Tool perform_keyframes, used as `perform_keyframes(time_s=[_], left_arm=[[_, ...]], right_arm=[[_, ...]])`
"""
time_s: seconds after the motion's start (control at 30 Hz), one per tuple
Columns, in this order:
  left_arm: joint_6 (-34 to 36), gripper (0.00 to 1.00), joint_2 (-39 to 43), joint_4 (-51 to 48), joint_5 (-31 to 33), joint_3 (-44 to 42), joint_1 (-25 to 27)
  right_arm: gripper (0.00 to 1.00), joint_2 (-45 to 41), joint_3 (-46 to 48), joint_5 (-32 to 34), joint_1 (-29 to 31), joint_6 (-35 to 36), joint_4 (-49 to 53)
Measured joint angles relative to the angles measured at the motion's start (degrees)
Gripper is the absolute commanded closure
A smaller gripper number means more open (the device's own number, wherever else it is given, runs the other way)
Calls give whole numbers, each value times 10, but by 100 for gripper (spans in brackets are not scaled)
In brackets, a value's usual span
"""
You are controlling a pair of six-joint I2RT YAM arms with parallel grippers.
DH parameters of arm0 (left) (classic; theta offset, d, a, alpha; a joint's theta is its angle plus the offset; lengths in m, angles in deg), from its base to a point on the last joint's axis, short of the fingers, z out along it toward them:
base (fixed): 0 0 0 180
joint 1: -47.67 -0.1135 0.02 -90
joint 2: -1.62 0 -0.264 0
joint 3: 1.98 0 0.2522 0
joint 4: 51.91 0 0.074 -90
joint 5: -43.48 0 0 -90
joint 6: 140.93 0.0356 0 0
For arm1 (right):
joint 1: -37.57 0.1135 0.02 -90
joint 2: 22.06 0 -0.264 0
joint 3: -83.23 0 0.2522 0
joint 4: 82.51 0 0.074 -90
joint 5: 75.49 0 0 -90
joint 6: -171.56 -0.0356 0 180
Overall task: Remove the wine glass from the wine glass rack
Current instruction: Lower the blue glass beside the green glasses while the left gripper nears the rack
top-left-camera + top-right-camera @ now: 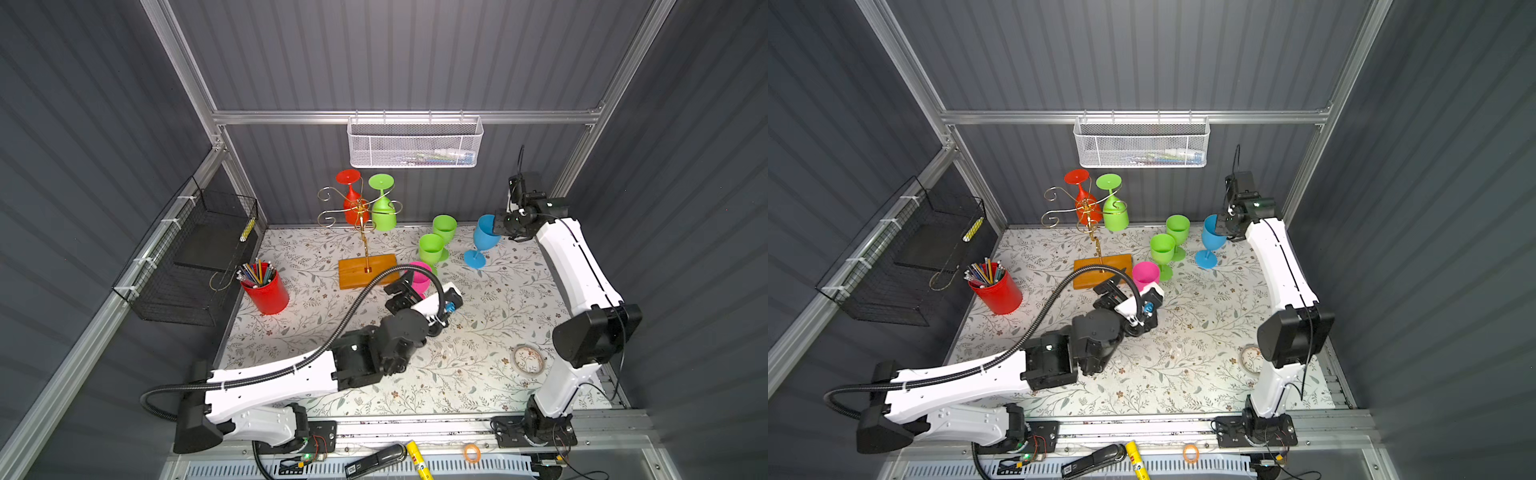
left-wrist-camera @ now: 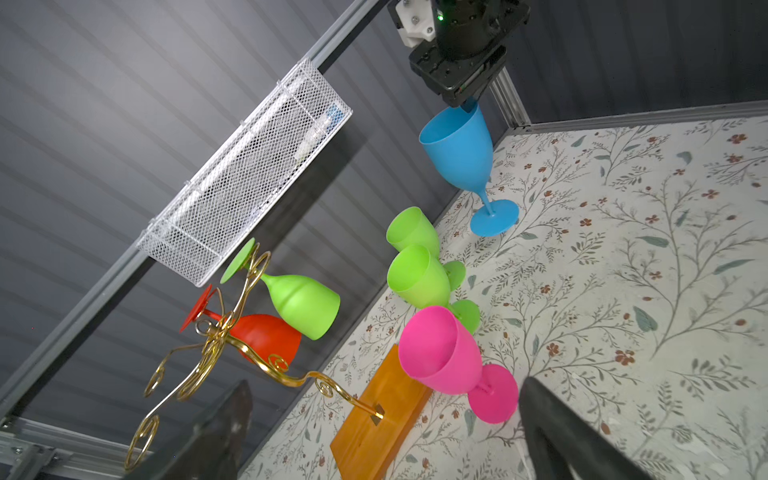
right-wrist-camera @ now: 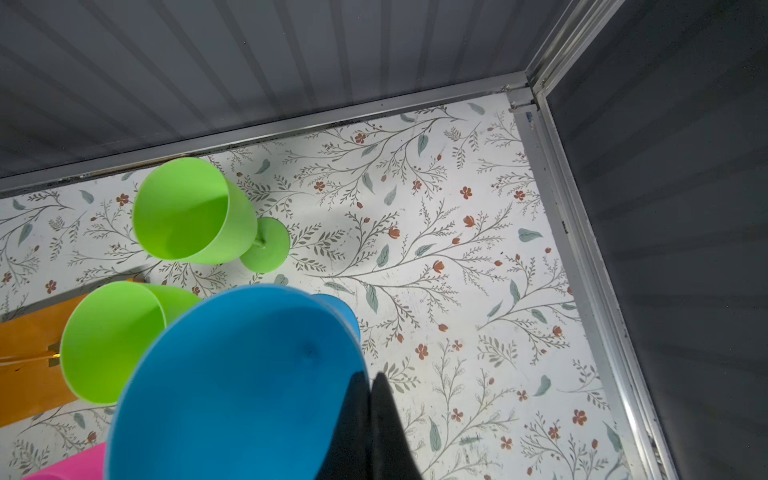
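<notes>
- The blue wine glass is being pinched at its rim by the right gripper, with the jaws clenched on the bowl wall.
- The glass is being held tilted, well apart from the wine glass rack, with its foot in the air above the table.
- The step in hand is being read as the set-down of a glass already taken off the rack.
- The left gripper is being seen with its jaws spread wide and nothing between them, just beside the pink glass.
- For the next move, by this reading, the bowl is being asked to come upright before the rim is let go. A tilted release could tip it toward the green glasses nearby.
- Six glasses are being counted: one blue, one pink, one red and three green.
- Two are still hanging upside down on the rack: the red glass and the hung green glass.
- Four are being counted off the rack: the blue, the pink, the rear green glass and the front green glass.
- One rack and two arms are being counted.
</notes>
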Motion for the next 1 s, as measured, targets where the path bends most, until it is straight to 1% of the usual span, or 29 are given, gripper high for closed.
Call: perform_keyframes(time_s=[0.1, 0.23, 0.53, 0.7, 0.83, 1.0], left_arm=[[-30, 0, 36, -48, -10, 21, -19], [-53, 0, 71, -89, -9, 40, -40], [-59, 0, 131, -125, 12, 44, -81], [-61, 0, 143, -129, 22, 47, -121], [-69, 0, 142, -130, 19, 49, -166], [-96, 0, 113, -139, -14, 64, -233]], right_arm=[[100, 28, -25, 0, 0, 0, -11], [100, 52, -33, 5, 0, 0, -31], [100, 107, -62, 36, 0, 10, -75], [100, 147, -95, 43, 0, 15, -90], [100, 178, -122, 43, -1, 20, -95], [100, 205, -146, 40, -4, 25, -95]])
